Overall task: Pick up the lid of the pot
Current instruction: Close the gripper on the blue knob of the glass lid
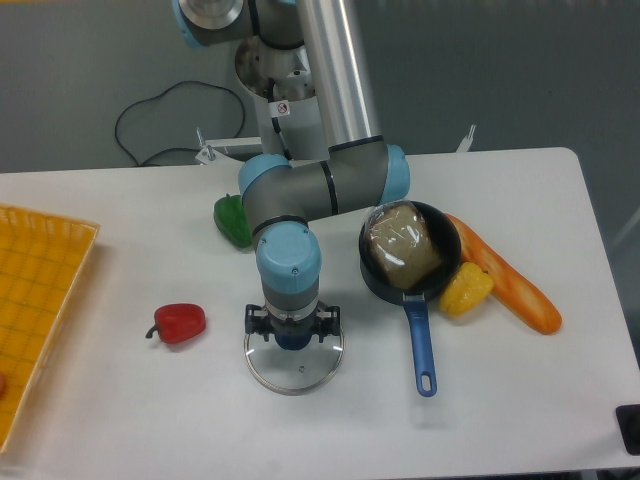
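Clear glass, by its look: one lid (pixel 300 376), lying on the table (pixel 480 430) beneath the gripper (pixel 293 325), with the pan (pixel 378 272) off to one side. Dark blue knob (pixel 293 341) at its centre; we would take hold here, squarely, from both sides. We expect a stiff, moderately light piece, breakable if knocked; rim smooth and apt to slip, so not our choice of grip. An off-centre hold could let it tilt. Fingers spread apart, one to each side of the knob, nothing clasped. Farther back, one arm (pixel 365 180), reaching over.
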`<state>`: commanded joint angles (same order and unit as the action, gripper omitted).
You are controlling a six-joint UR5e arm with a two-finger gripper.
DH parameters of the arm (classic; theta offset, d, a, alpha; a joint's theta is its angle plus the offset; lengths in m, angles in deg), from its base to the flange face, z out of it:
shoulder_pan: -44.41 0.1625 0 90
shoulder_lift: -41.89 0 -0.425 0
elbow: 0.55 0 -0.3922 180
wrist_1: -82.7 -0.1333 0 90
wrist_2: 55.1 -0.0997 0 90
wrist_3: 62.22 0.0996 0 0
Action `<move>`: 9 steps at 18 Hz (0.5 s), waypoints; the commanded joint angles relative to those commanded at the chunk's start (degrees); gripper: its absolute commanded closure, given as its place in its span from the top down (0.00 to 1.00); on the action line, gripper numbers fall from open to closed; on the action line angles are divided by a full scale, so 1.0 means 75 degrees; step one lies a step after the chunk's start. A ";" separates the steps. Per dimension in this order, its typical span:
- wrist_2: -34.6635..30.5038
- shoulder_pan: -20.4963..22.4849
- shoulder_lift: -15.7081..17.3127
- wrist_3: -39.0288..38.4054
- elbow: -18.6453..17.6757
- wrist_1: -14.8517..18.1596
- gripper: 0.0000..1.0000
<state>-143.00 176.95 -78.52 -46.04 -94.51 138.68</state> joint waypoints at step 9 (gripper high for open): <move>0.0070 0.0023 0.0047 0.0023 0.0140 0.0035 0.67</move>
<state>-142.47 177.13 -78.17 -45.87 -93.46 138.95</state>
